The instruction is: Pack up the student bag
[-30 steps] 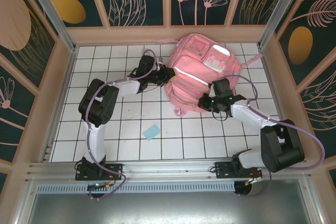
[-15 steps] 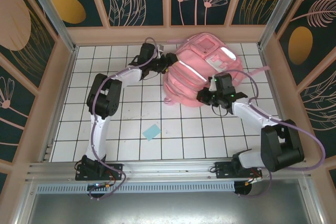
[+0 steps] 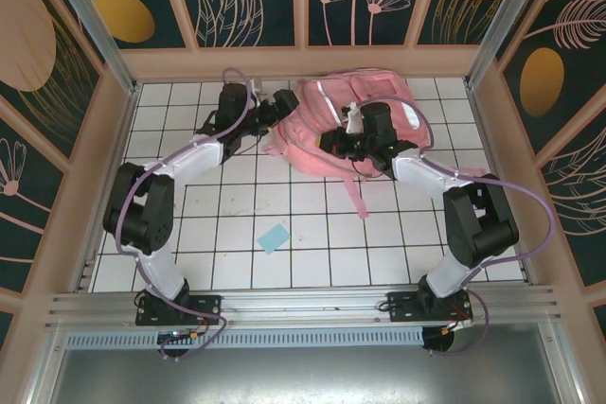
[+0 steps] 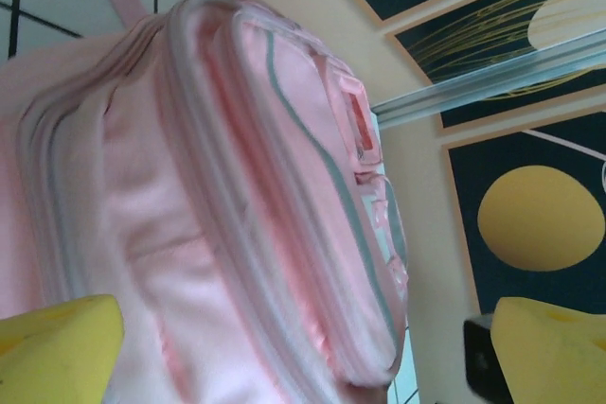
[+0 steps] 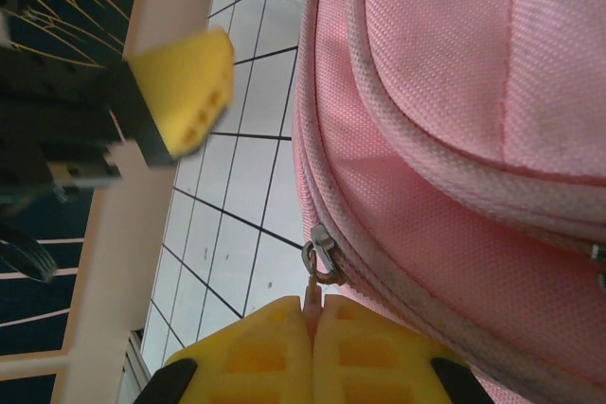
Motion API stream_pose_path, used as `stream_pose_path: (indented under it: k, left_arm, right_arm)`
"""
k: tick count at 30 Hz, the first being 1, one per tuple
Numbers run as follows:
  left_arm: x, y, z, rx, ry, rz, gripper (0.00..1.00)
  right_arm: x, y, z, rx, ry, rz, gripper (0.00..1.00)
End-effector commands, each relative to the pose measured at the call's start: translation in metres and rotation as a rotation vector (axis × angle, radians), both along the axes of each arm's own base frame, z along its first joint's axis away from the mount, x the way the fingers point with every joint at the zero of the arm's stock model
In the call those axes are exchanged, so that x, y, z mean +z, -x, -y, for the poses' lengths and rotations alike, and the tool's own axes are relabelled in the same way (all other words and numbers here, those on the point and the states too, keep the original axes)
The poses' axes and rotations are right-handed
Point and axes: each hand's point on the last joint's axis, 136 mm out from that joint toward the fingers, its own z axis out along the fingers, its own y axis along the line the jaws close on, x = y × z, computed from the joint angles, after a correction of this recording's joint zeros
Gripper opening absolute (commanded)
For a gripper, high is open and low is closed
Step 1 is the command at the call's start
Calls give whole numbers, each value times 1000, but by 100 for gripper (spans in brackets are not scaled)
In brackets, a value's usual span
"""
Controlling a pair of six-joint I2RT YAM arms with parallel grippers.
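Student bag (image 3: 311,106) lies at the far middle of the white gridded tabletop (image 3: 237,224), close to the back wall. It is soft pink woven fabric, coarse weave up close. The panels are rounded and puffy, edged with pale piping and grey-white stripes. One strap (image 3: 356,198) trails toward the near side.

Right gripper (image 5: 310,347): yellow ribbed pads pressed together, pinching the zipper pull (image 5: 313,302), whose metal ring hangs off the slider on the bag's seam.

Left gripper (image 4: 303,352): yellow pads spread wide, gripping nothing, just beside the bag's left end.

Small light-blue square (image 3: 275,237) lies flat, well apart from the bag.

Enclosure walls (image 3: 123,16): dark panels, gold ovals, pale leaf drawings, beige frames.
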Motion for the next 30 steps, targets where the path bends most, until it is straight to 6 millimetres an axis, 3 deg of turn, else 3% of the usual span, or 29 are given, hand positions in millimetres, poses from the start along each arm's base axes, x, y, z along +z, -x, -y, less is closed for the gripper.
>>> stream_pose_path:
  k: [1,5,7,10,13,15,17,20,22,26,30]
  left_arm:
    - [-22,14,12,1,128,-70,99]
    - [-41,20,49,-64,144,-106,94]
    - [-52,18,64,-83,153,-124,84]
    - [-65,7,67,-64,181,-123,41]
    - [-66,-5,59,-40,176,-105,0]
    - [-59,-9,53,-35,163,-84,0]
    - [-52,-10,45,-26,131,-63,0]
    - [-44,-10,37,-33,95,-44,0]
    - [-41,-8,37,-47,85,-38,0]
    - [-37,-2,38,-71,91,-40,0]
    - [-33,2,36,-75,86,-34,0]
  right_arm:
    - [31,6,-17,78,-84,96,0]
    - [27,21,-22,100,-93,73,0]
    - [25,29,-22,107,-90,62,0]
    - [14,45,-17,112,-68,14,0]
    - [-19,72,-1,119,29,-89,0]
    - [-53,87,25,69,183,-160,0]
    - [-89,99,69,-30,421,-224,0]
    - [-110,101,131,-171,692,-246,0]
    - [-105,89,163,-270,791,-221,0]
    - [-77,50,226,-507,951,-131,0]
    - [-49,17,267,-660,1082,-36,0]
